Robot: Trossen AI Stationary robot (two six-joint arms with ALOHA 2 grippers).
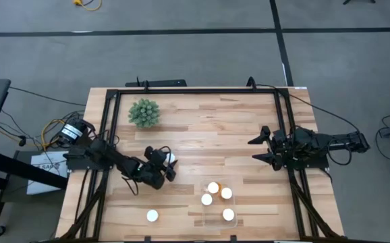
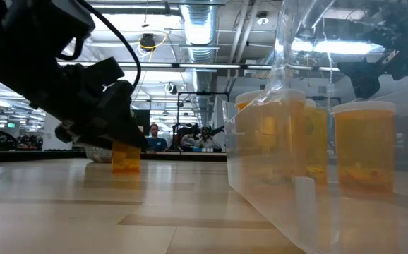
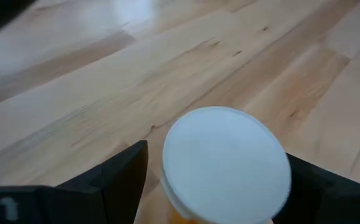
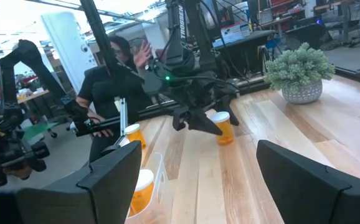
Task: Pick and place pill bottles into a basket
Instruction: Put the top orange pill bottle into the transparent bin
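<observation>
Left tool (image 1: 169, 164): low over the desk (image 1: 202, 128) near its middle, fingers spread to either side of one pill bottle (image 1: 171, 158); in the left wrist view the white cap (image 3: 225, 163) sits between the two fingers (image 3: 114, 180), with gaps that suggest they have not yet clamped.
Bottle in hand's reach: upright on the wood, long axis vertical, cap up; in the low view its orange body (image 2: 126, 156) stands just under the dark tool.
Key relation: the bottle is squarely between the fingers, so closing looks like the next step; the left arm is much nearer than the right.
Basket (image 1: 216, 228): clear bin toward the front edge, to the right of the left tool, holding four bottles (image 1: 213, 187).
Loose bottle (image 1: 152, 216): alone near the front edge, left of the basket.
Right tool (image 1: 261, 148): waiting at the desk's right side, fingers apart, holding nothing.
Plant (image 1: 144, 113): back left, well apart from the work.
</observation>
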